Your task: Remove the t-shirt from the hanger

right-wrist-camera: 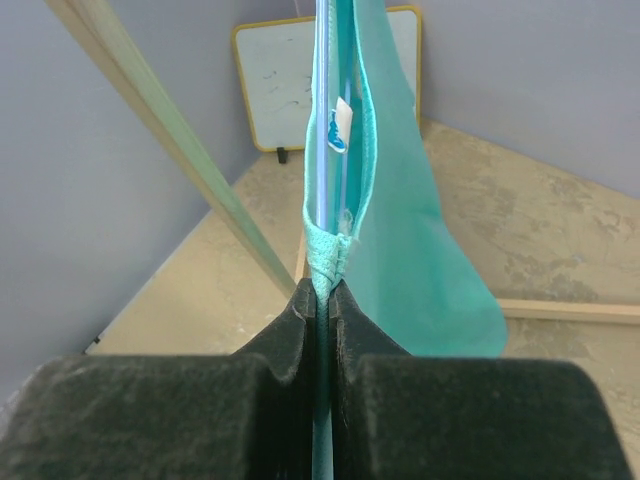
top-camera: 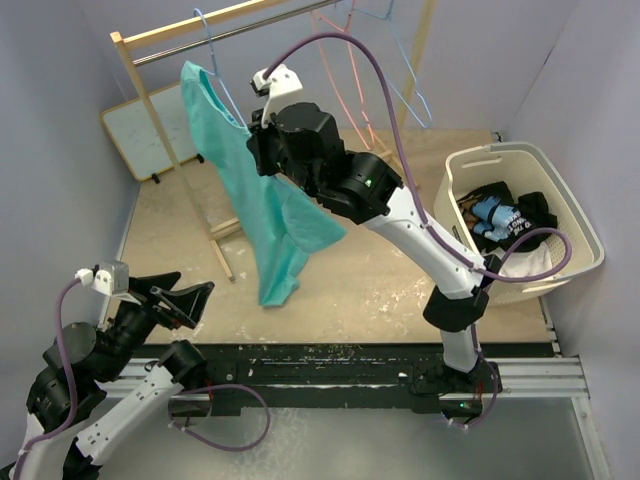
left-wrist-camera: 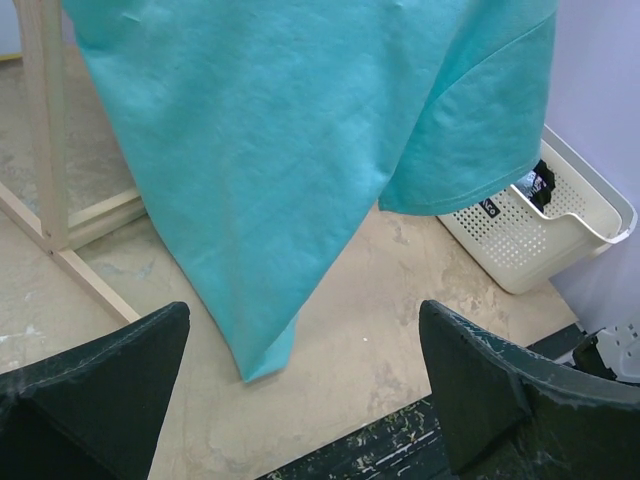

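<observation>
Here, t-shirt (top-camera: 270, 215): the teal shirt hangs on the blue wire hanger (top-camera: 222, 88) from the rail of the wooden clothes rack (top-camera: 135, 85), at the far left of the scene.
Right gripper (right-wrist-camera: 322, 295): closed tight, pinching the collar seam just below the neck label. The hanger wire runs down into the same gap, and I cannot tell whether it is caught too.
Why there: the collar is where cloth meets hanger, so a hold here likely lets the neck opening be drawn off one hanger arm.
Left gripper (top-camera: 185, 300): jaws spread wide and holding nothing. It sits low at the near left, apart from the shirt and facing its lower half, probably waiting to take the hem.
Long axis: roughly vertical, collar up at the hanger.
Pointing: the hem gathers to a tip aimed at the floor, and one sleeve flares right, toward the laundry basket (top-camera: 575, 215).
Facing: edge-on to the right wrist view, broadside to the left.
</observation>
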Controlling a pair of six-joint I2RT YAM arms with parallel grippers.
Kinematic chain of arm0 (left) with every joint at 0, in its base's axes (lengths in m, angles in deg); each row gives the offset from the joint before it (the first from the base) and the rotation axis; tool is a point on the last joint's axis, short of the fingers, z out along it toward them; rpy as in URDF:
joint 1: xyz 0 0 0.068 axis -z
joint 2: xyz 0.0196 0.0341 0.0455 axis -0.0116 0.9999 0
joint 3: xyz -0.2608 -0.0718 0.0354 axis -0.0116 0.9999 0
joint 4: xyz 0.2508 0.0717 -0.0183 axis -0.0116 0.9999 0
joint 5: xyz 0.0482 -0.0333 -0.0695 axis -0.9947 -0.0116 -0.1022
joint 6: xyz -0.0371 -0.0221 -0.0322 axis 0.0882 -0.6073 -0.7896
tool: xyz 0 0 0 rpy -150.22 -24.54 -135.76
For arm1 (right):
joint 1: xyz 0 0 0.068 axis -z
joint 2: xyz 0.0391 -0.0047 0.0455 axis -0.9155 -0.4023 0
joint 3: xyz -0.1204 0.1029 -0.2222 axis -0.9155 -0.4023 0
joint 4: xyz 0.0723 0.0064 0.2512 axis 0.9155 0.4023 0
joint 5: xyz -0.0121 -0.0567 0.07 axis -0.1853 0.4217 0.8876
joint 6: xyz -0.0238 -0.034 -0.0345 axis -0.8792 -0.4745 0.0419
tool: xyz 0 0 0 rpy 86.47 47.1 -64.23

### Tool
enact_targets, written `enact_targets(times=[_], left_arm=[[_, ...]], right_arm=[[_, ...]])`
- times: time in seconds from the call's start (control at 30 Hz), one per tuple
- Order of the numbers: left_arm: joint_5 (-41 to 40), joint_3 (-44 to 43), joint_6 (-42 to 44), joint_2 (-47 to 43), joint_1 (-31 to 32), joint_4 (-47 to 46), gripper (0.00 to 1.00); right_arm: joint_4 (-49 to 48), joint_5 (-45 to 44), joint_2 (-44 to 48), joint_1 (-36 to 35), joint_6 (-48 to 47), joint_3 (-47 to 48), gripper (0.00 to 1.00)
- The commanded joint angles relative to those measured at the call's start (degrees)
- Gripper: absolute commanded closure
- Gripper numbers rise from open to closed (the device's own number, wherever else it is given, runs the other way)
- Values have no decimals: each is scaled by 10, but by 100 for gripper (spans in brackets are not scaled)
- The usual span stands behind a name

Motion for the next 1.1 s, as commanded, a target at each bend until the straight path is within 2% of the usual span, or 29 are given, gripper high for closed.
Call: enact_targets(times=[0.0, 0.2, 0.57, 0.83, 1.03, 1.07], left_arm=[[16, -4, 11, 11, -1, -25, 1], [24, -2, 17, -1, -1, -31, 1], [23, 0, 18, 0, -2, -32, 1], [41, 2, 28, 2, -2, -43, 1], [122, -9, 92, 40, -1, -85, 1], [138, -15, 107, 52, -1, -95, 4]], right_arm=[[-53, -32, 21, 1, -13, -9, 100], [-132, -60, 86, 2, -51, -62, 100], [-311, -87, 222, 3, -89, -238, 100], [-221, -66, 247, 7, -69, -247, 100], [-147, 17, 351, 7, -26, -390, 100], [-141, 42, 375, 7, -22, -419, 100]])
